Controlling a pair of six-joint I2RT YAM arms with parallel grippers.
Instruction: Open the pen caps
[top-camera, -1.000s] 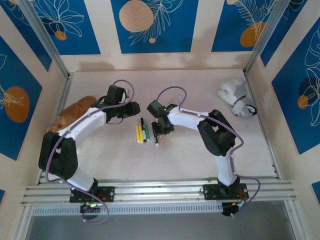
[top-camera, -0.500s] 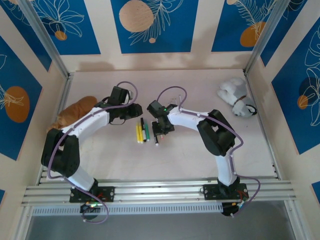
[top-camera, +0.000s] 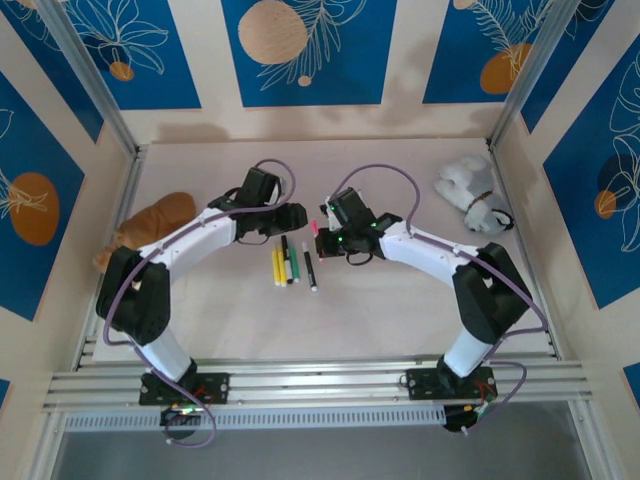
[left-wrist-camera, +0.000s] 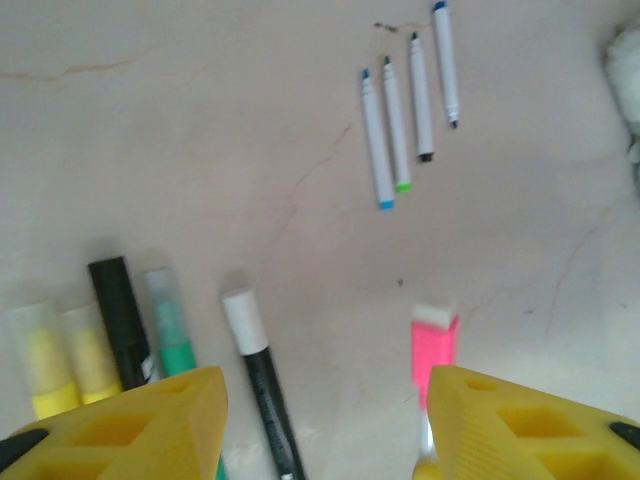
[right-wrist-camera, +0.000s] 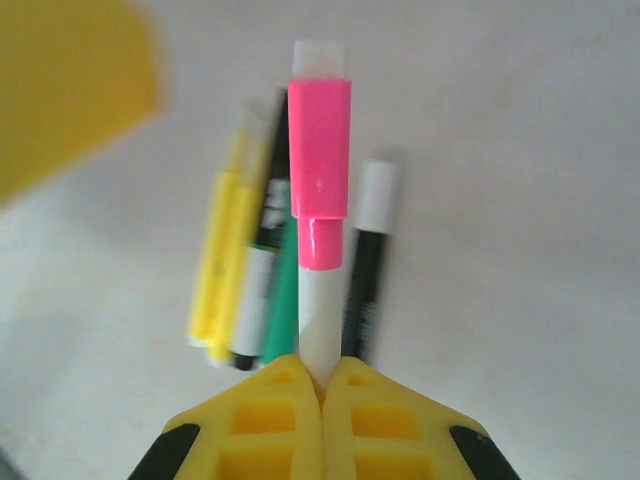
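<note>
I had the right gripper (right-wrist-camera: 322, 378) shut tight on the white barrel of a marker, with the pink plastic cap (right-wrist-camera: 320, 150) on it, mid-frame. The left gripper (left-wrist-camera: 325, 420) gaped wide, its yellow fingers (left-wrist-camera: 130, 420) in the lower corners and the pink plastic cap just beyond the tip of the right-hand one. The yellow, green and black capped markers (top-camera: 288, 265) lay side by side on the pale table (top-camera: 400, 300), centre of the overhead frame.

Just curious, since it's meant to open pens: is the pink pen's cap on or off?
On. The pink cap sits on the far end of the white pen, which is clamped in the right jaws.
</note>
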